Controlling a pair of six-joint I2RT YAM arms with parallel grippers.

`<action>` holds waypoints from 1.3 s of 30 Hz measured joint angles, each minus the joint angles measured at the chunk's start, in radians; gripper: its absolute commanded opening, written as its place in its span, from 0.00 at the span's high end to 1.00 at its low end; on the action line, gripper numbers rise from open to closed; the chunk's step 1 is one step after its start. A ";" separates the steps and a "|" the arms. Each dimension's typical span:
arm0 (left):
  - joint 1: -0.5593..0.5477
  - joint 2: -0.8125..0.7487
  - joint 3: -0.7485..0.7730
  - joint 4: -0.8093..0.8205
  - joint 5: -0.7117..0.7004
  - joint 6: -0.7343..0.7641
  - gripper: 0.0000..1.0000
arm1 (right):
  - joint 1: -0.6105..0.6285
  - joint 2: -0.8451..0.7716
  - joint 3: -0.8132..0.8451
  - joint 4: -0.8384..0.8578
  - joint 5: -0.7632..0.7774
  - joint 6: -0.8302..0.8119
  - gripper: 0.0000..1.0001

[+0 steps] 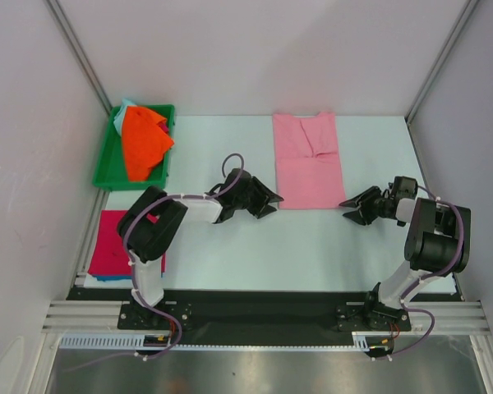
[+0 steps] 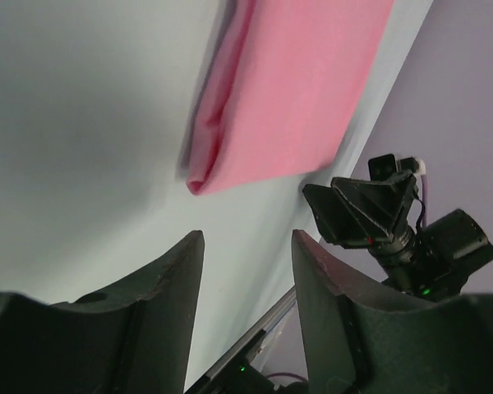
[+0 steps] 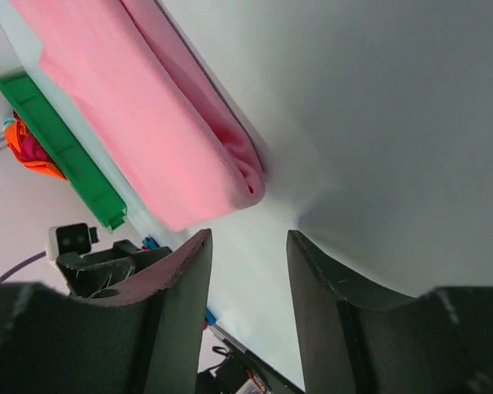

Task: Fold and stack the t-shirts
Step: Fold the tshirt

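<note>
Between and just ahead of the left gripper (image 1: 269,199) and right gripper (image 1: 352,209), both parted and empty, the soft, limp pink t-shirt (image 1: 307,160) is laid flat, best pinched at its near corners.

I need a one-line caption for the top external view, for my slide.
Left gripper and right gripper, both open, flank the folded light pink cloth t-shirt on the white table.

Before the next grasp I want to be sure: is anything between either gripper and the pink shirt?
Nothing visible stands in the way. The left gripper and the right gripper are both open and empty, each close to a near corner of the pink shirt, with only bare table between.
</note>
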 measured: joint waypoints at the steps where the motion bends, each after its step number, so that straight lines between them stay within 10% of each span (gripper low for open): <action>1: -0.002 0.011 -0.002 0.009 -0.009 -0.020 0.47 | 0.000 0.000 0.000 0.007 0.004 0.000 0.52; 39: -0.041 0.142 0.038 0.045 -0.152 -0.288 0.66 | 0.016 0.056 0.023 0.118 0.054 0.066 0.55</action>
